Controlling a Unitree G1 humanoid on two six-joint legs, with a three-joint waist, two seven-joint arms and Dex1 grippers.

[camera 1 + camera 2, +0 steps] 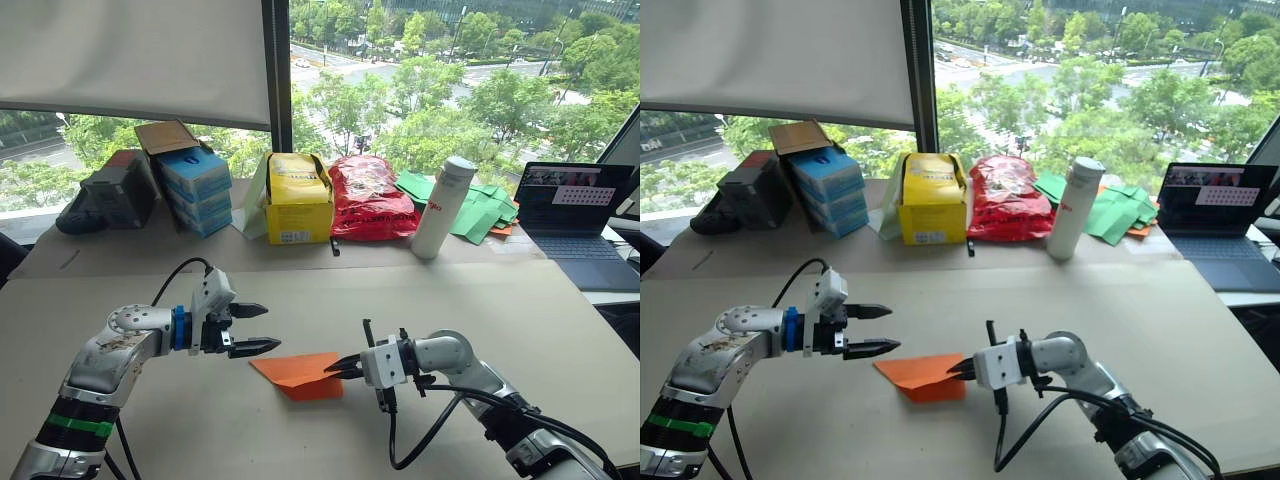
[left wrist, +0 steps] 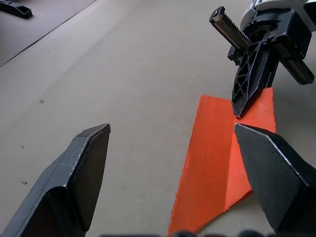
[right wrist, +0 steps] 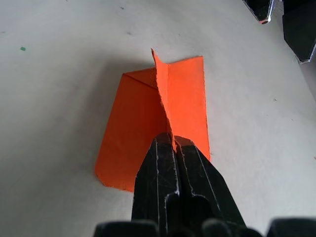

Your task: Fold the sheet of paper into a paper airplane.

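The sheet of paper (image 1: 300,372) is bright orange and lies on the beige table (image 1: 480,300) as a pointed, layered wedge shaped like a paper airplane (image 3: 143,123). My right gripper (image 1: 332,367) is shut on a raised central fold at its right end (image 3: 170,139). My left gripper (image 1: 271,328) hovers open just above the wedge's left tip, apart from the paper. In the left wrist view its two fingers (image 2: 89,163) flank the orange paper (image 2: 212,158), and the right gripper (image 2: 240,112) pinches the far end.
Along the table's back edge stand blue boxes (image 1: 195,190), a yellow box (image 1: 297,200), a red crinkly bag (image 1: 368,198), a white bottle (image 1: 443,205) and green papers (image 1: 480,208). A laptop (image 1: 575,215) sits at the back right.
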